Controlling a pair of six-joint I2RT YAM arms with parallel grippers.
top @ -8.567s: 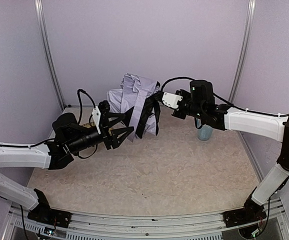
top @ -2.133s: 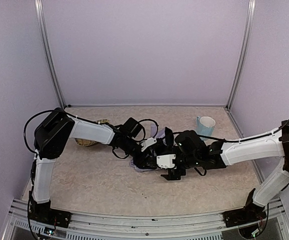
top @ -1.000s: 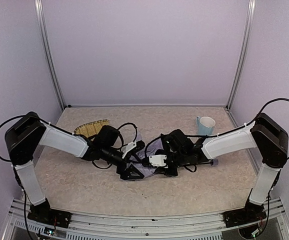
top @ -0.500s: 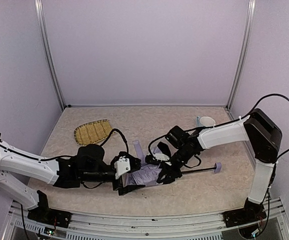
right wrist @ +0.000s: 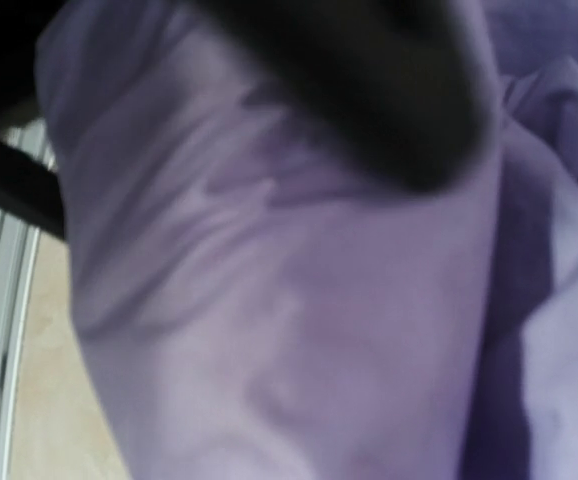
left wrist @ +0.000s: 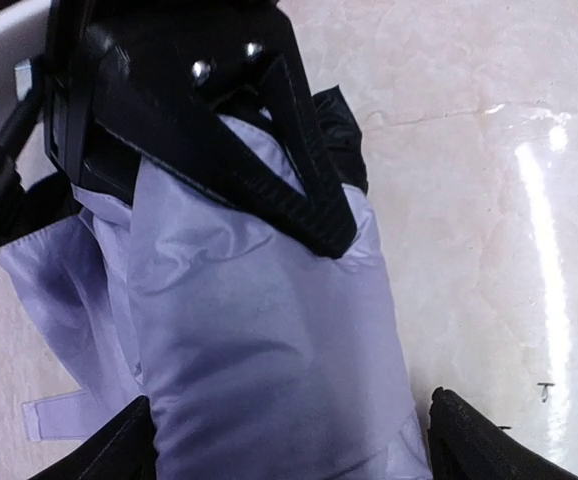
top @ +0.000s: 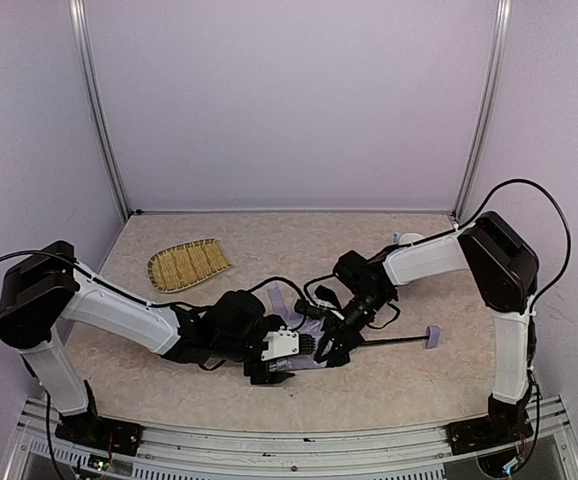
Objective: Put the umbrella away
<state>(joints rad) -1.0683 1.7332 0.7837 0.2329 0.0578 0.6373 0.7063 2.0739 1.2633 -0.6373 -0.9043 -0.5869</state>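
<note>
Top external view, lower middle: the umbrella (top: 287, 315) lies collapsed, its fabric loose. The right gripper (top: 331, 345) pinches the cloth; the left gripper (left wrist: 289, 440) straddles it, spread wide and empty. Bundling seems underway; next I'd expect gathering and strapping.

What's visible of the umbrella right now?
The umbrella is folded shut and lies flat on the table, near the front. Its pale lavender fabric is bunched and creased; a thin black shaft sticks out rightward to a small lavender block handle. The right end effector pinches the fabric; the left end effector straddles the bundle, open.
</note>
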